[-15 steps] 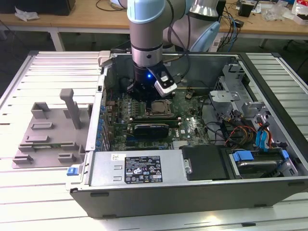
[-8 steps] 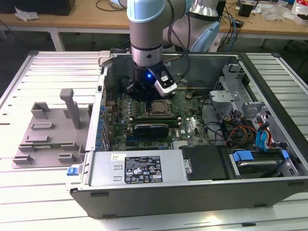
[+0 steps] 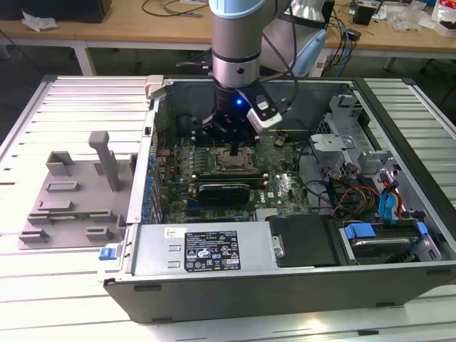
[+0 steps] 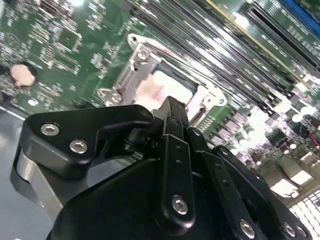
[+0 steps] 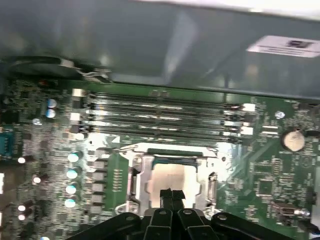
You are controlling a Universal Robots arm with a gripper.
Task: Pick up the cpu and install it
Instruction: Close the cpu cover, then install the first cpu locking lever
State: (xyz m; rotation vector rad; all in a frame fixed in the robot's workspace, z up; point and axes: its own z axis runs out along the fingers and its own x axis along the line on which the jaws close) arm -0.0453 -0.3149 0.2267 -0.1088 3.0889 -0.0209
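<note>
Not one word or number can be made out. A black label [image 3: 212, 251] with pale print and small symbols sits on the grey metal cover [image 3: 153, 249] at the near side of the computer case [image 3: 285, 299]. A small white sticker [image 3: 174, 231] lies just beside it toward the exterior view's left (its marks too fine to read). In the first wrist view a pale tag [image 5: 285, 46] on the inner wall [image 5: 150, 45] bears blurred dark print.

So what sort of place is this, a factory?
Probably a robotics lab or workshop rather than a factory line: a robot arm reaches into an open computer case on a slatted metal table, and the wooden benches behind carry loose cables.
</note>
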